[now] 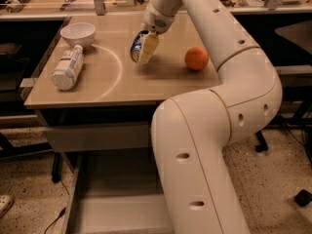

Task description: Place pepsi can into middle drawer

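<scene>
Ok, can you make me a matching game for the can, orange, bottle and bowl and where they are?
Things: 1 pepsi can; 2 orange; 3 white bottle; 4 bowl.
Places: A lying on its side at the left of the table; B gripped by the hand, mid-table; C back left corner, upright; D on the table, right of the hand.
Pairs: 1-B; 2-D; 3-A; 4-C.

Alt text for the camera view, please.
The gripper is closed on the tilted pepsi can near the middle of the tabletop, between a lying white bottle with a bowl and an orange. Below, the middle drawer stands open.
</scene>
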`<control>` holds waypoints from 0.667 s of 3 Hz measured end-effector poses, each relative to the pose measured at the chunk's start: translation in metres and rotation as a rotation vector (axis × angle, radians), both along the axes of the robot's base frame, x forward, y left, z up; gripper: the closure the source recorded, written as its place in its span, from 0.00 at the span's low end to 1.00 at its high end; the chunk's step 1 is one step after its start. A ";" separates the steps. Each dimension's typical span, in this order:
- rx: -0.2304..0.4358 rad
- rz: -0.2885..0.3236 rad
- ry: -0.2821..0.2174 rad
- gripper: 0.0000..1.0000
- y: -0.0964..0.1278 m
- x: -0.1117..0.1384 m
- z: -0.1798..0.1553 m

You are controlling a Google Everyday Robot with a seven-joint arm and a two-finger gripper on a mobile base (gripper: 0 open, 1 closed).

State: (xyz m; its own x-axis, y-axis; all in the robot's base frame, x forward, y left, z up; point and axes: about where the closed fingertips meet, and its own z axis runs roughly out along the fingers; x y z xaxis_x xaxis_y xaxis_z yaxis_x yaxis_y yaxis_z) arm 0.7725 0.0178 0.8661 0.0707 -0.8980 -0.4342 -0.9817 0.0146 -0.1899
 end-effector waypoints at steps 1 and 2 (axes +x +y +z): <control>0.001 -0.001 -0.001 1.00 0.001 0.001 -0.001; 0.014 -0.017 0.018 1.00 -0.003 -0.008 0.003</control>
State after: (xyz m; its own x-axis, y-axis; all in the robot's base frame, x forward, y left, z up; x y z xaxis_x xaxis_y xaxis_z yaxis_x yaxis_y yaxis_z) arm 0.7646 0.0147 0.8695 0.0469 -0.8929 -0.4477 -0.9846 0.0343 -0.1716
